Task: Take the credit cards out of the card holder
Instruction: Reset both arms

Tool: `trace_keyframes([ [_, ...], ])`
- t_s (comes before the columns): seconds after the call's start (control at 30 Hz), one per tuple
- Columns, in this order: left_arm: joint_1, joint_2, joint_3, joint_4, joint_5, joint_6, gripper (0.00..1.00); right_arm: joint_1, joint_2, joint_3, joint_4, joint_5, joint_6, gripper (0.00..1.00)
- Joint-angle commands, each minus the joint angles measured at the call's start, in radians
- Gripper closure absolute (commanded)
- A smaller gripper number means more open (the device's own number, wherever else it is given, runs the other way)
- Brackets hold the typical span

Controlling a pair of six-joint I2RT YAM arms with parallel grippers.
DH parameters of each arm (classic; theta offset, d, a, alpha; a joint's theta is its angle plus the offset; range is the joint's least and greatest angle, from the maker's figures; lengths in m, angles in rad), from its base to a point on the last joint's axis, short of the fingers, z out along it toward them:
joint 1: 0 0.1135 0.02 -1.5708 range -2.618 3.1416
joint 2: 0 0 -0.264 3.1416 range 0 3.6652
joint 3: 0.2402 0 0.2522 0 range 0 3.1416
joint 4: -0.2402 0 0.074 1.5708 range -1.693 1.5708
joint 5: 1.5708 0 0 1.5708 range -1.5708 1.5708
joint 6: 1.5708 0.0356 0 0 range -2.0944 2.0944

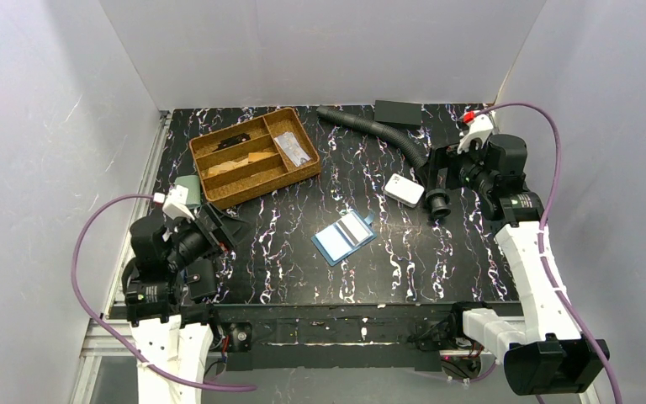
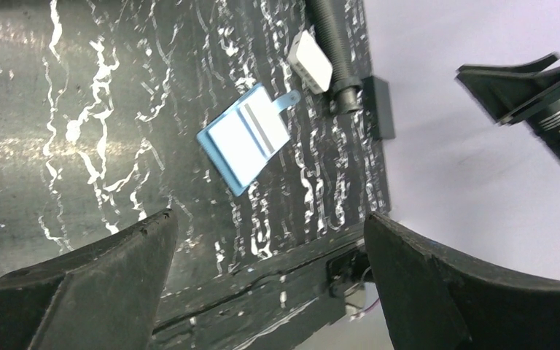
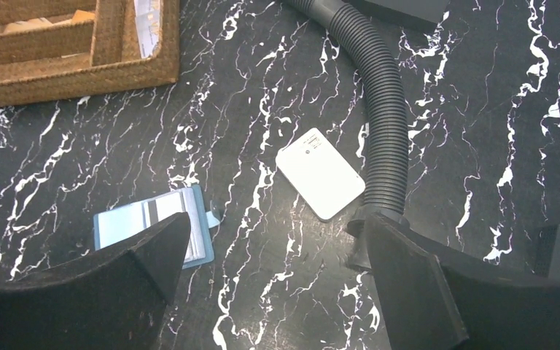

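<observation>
1. The card holder (image 1: 344, 238) lies opened flat on the bench (image 1: 437, 261), just below the centre of the top view. A white box (image 1: 404, 189) lies near it, up and to the right.
2. We cannot tell the credit cards apart from the holder's pale inner panels.
3. The left end effector (image 2: 268, 244), at lower left in the top view, and the right end effector (image 3: 277, 244), at the right, both stand wide and empty, well apart from the holder.
4. We judge this the closing step: the retreat from the holder.
5. Next, we expect both end effectors to draw back further and leave the holder as it lies.
</observation>
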State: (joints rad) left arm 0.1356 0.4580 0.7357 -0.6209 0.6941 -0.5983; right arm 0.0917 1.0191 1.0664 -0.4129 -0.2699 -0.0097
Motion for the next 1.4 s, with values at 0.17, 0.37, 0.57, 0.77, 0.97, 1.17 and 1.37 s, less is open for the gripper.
trace_keyframes([
  [0.17, -0.001, 0.072, 0.222, -0.061, 0.012, -0.061, 0.02, -0.001, -0.03, 0.075, 0.052, -0.028, 0.092, 0.02],
  [0.37, -0.002, 0.082, 0.243, -0.067, 0.003, -0.047, 0.02, -0.001, -0.021, 0.121, 0.03, -0.062, 0.101, 0.02],
  [0.57, -0.002, 0.071, 0.24, -0.079, 0.012, -0.017, 0.02, -0.002, -0.014, 0.159, 0.008, -0.086, 0.097, 0.02],
  [0.77, -0.001, 0.061, 0.244, -0.094, 0.006, 0.016, 0.02, -0.001, -0.018, 0.201, -0.022, -0.098, 0.104, 0.02],
  [0.97, -0.002, 0.056, 0.244, -0.101, 0.009, 0.03, 0.02, -0.001, -0.028, 0.211, -0.035, -0.101, 0.11, 0.02],
  [1.17, -0.001, 0.055, 0.245, -0.109, 0.013, 0.038, 0.02, -0.002, -0.034, 0.22, -0.042, -0.103, 0.113, 0.01],
  [1.37, -0.001, 0.053, 0.24, -0.112, 0.012, 0.043, 0.02, -0.001, -0.036, 0.213, -0.04, -0.102, 0.114, 0.02],
])
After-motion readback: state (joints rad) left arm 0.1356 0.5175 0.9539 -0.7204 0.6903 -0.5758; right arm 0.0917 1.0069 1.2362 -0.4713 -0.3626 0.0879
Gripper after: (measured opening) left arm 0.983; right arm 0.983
